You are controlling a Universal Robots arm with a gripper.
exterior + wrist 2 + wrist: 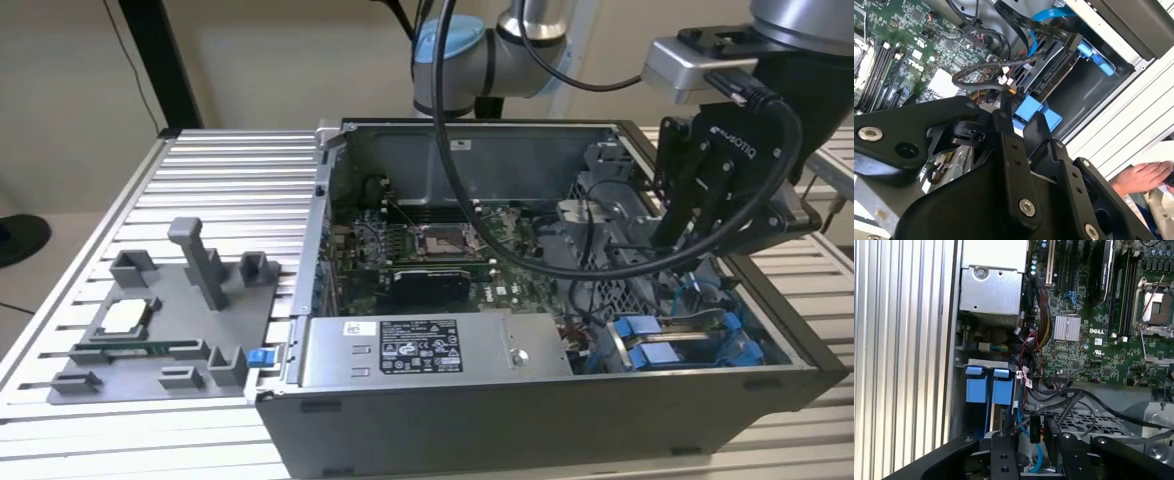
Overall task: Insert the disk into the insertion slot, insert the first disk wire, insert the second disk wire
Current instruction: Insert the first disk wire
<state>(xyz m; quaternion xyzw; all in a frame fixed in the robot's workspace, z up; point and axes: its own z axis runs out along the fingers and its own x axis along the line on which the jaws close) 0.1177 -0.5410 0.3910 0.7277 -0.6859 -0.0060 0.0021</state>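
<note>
Gripper is open above a black wire connector; in the exterior view, the insertion slot lies at six o'clock.

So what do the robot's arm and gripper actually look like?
The arm is silver-grey tubing with a rounded light-blue joint cap. Thick black cables loop down from it. The gripper is matte black, made of jointed bars with silver screws, white lettering on its body.

Disk in the slot: partly hidden behind gripper. Wires beside the slot: ends lost under gripper, can't trace. Hand past the slot, outside the case: cropped by frame edge, rest unseen.
</note>
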